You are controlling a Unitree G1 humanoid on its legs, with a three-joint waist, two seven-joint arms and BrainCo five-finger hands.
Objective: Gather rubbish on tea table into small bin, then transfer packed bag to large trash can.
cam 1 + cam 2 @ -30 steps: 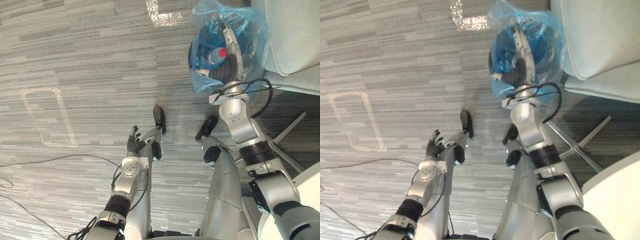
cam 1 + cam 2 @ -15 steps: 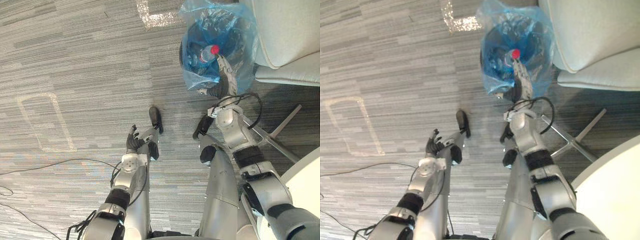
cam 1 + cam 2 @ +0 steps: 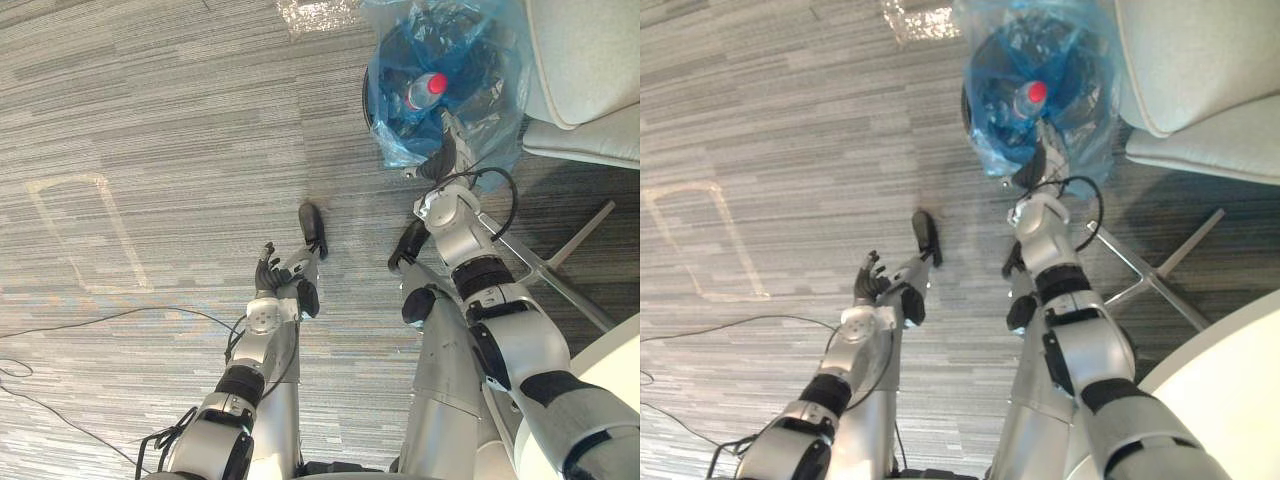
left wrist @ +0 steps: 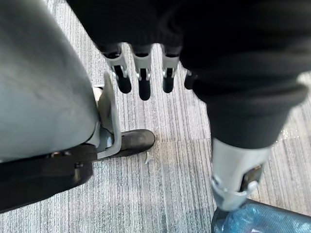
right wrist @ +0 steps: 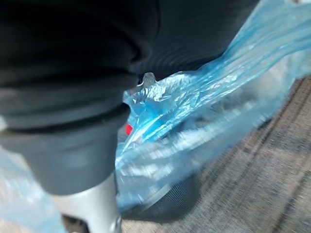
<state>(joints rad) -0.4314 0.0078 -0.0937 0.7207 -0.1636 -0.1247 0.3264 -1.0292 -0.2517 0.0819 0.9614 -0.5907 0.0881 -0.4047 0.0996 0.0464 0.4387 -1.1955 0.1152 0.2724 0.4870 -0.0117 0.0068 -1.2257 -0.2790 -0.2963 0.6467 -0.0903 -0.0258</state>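
Note:
The small black bin [image 3: 375,100] lined with a blue bag [image 3: 490,70] stands on the carpet at the upper right. A clear bottle with a red cap [image 3: 425,88] lies inside it on top of dark rubbish. My right hand [image 3: 447,152] is at the bin's near rim, against the bag, with its fingers straight and nothing in them. In the right wrist view the blue bag [image 5: 194,104] and the red cap [image 5: 129,129] lie just past the hand. My left hand [image 3: 268,276] hangs low by my side, its fingers [image 4: 142,80] straight and holding nothing.
A pale upholstered chair [image 3: 585,70] stands right of the bin, the table's metal leg [image 3: 565,280] running across the carpet. A white table edge [image 3: 622,365] shows at the lower right. A taped rectangle [image 3: 80,235] marks the carpet at the left.
My right hand has drawn back from inside the bin to its near rim. The bottle stays in the bag. The camera has shifted a little. The left hand has not moved.

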